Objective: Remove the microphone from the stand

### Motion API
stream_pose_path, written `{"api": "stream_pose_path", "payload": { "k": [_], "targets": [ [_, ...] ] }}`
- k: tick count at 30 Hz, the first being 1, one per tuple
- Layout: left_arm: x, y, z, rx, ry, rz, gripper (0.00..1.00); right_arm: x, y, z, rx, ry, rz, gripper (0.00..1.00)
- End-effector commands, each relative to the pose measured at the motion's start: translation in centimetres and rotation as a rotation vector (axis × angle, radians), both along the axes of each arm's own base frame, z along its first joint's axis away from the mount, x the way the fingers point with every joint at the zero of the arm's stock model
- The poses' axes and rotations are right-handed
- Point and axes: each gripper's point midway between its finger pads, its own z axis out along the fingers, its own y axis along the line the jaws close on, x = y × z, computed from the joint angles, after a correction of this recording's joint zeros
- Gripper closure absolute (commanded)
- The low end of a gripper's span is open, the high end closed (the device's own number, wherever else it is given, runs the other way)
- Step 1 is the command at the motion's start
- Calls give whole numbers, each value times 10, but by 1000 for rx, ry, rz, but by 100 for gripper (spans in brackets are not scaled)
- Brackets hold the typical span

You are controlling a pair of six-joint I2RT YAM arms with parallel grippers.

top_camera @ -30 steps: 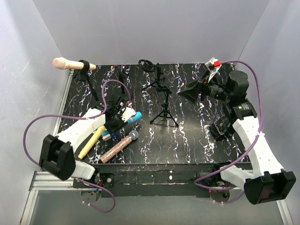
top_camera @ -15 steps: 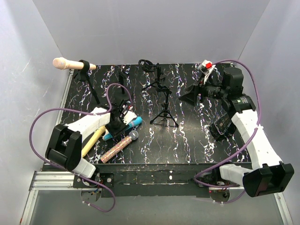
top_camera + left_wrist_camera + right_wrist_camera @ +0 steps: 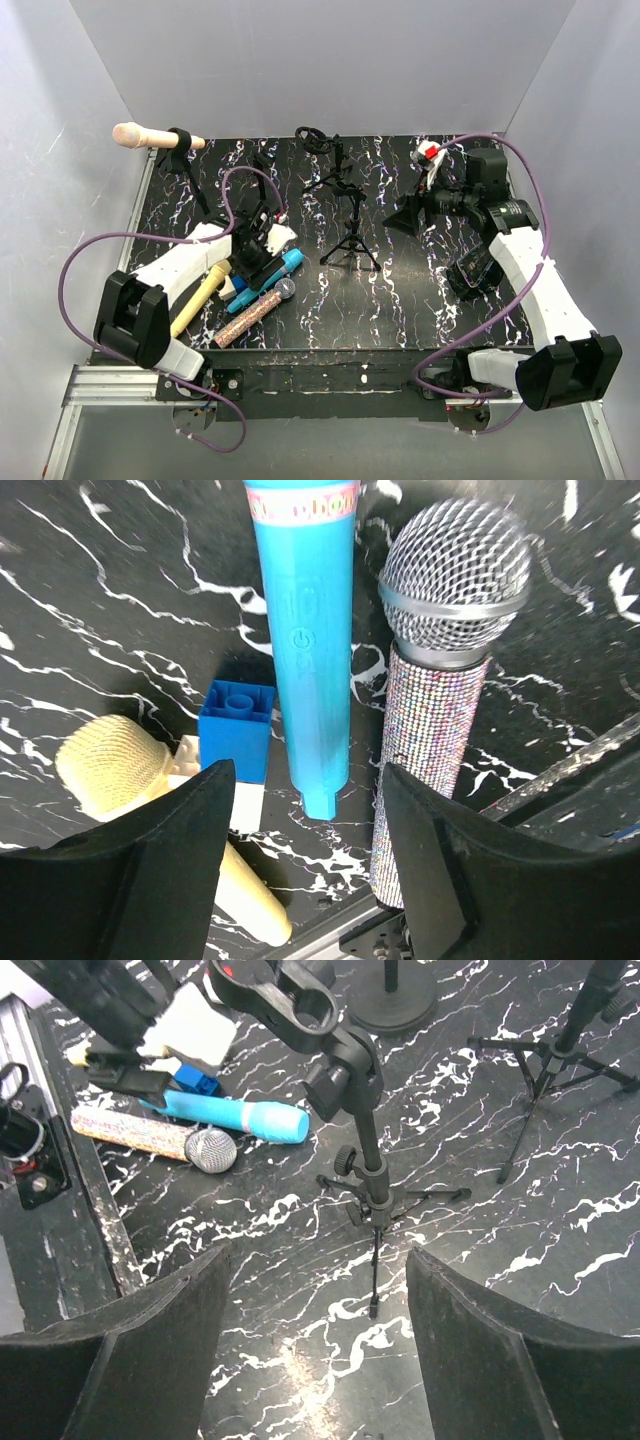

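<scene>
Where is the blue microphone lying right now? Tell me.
In the top view the blue microphone lies flat on the left side of the table, between the sparkly microphone and a small blue block.
</scene>
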Motion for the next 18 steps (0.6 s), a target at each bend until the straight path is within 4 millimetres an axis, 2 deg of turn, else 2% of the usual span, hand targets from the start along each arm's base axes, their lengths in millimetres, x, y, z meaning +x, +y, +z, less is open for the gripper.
{"api": "stream_pose_path", "payload": {
  "k": [1, 5, 7, 9, 11, 18],
  "targets": [
    [17, -25, 52, -157, -115, 0, 39, 9, -2, -2, -52, -56, 33, 23],
    [29, -50, 94, -317, -227, -20, 36, 17, 2, -1, -67, -105, 67, 22],
    [35, -65, 122, -436, -337, -52, 35, 20, 5, -5, -68, -125, 99, 22],
    [37, -73, 155, -532, -455, -65, 32, 27, 10, -4, -41, -140, 110, 22],
    [36, -77, 172, -580, -511, -98, 28, 33, 17, 3, 5, -188, 147, 23],
    [46, -67, 174, -439, -529, -187, 27, 47, 42, 3, 120, -310, 289, 22]
  ]
}}
